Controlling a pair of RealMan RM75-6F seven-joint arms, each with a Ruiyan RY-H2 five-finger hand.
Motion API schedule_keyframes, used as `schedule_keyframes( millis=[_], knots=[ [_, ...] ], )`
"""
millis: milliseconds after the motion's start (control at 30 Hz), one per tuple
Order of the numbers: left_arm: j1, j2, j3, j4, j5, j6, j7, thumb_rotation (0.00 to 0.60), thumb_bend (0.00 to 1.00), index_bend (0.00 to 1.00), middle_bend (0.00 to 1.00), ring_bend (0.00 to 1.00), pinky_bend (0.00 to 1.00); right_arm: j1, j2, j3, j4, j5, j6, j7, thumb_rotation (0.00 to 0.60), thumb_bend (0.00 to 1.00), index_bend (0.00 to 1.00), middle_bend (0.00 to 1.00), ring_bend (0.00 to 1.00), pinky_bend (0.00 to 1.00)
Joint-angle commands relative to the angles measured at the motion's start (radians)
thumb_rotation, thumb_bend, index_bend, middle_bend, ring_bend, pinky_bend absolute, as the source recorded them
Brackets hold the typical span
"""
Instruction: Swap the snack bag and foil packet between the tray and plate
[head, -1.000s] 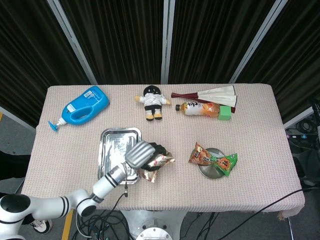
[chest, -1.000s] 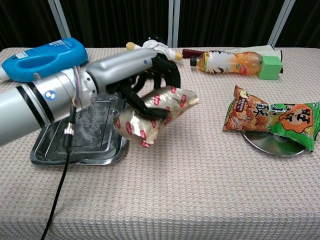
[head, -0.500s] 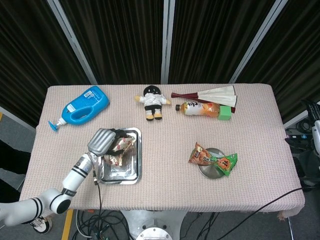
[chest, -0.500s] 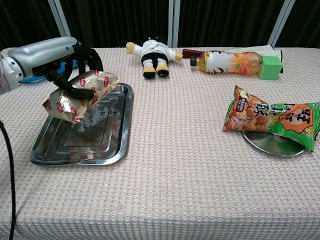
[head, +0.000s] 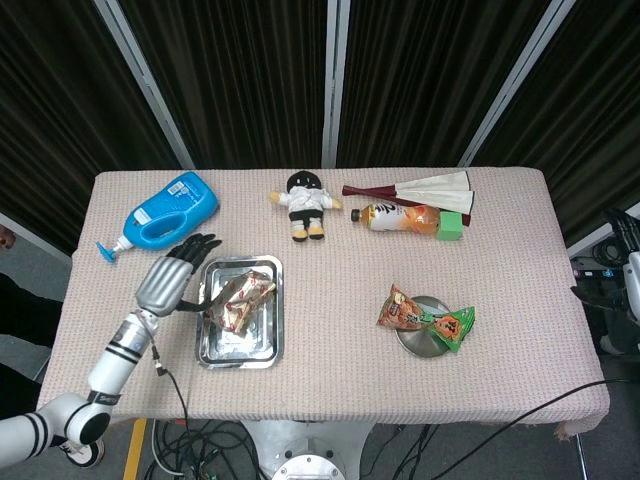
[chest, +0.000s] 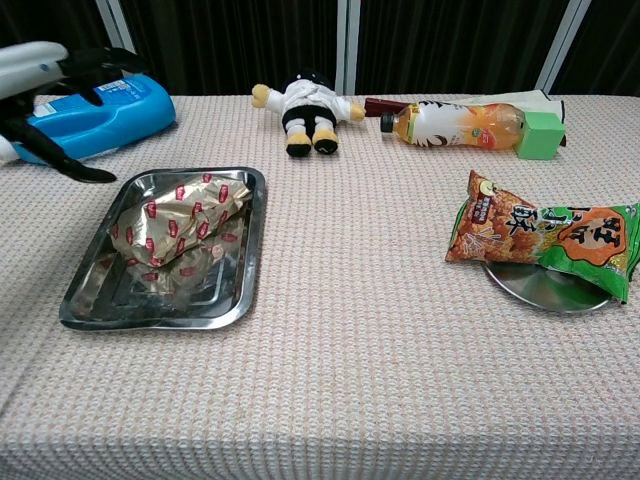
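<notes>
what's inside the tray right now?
The foil packet lies alone in the steel tray, covering much of the floor; whatever is beneath it is hidden. The left hand is beside the tray, apart from it, holding nothing.

Pinkish-beige woven-cloth surface (head: 520, 270) before black pleated curtains (head: 250, 80) split by slanting grey metal posts (head: 335, 80); grey floor (head: 35, 270) around, black cables (head: 230, 445) tangled beneath the front edge.

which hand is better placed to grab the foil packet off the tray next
Left. The left hand hangs open just beside the tray, where the foil packet lies. The right hand shows at the right edge of the head view, and the snack bag still covers the plate.
</notes>
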Motion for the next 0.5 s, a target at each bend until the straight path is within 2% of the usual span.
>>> schedule_keyframes(
  millis=[33, 167, 267, 500],
  knots=[
    [0.118, 0.113, 0.043, -0.091, -0.003, 0.136, 0.096, 0.6, 0.12, 0.09, 0.06, 0.03, 0.2, -0.081, -0.048, -0.064, 0.03, -0.05, 0.105, -0.08, 0.6, 0.0, 0.0, 0.02, 0.0, 0.0],
    [0.22, 0.199, 0.114, -0.14, -0.007, 0.2, 0.147, 0.6, 0.12, 0.09, 0.06, 0.03, 0.16, -0.143, -0.062, -0.13, 0.036, -0.088, 0.128, -0.054, 0.6, 0.0, 0.0, 0.0, 0.0, 0.0],
    [0.288, 0.218, 0.145, -0.135, 0.0, 0.26, 0.147, 0.6, 0.12, 0.09, 0.06, 0.03, 0.16, -0.18, -0.074, -0.155, 0.044, -0.106, 0.162, -0.061, 0.6, 0.0, 0.0, 0.0, 0.0, 0.0],
    [0.383, 0.201, 0.171, -0.102, 0.054, 0.362, 0.123, 0.6, 0.12, 0.09, 0.08, 0.03, 0.16, -0.236, -0.113, -0.195, 0.056, -0.158, 0.226, -0.082, 0.6, 0.0, 0.0, 0.0, 0.0, 0.0]
  ],
)
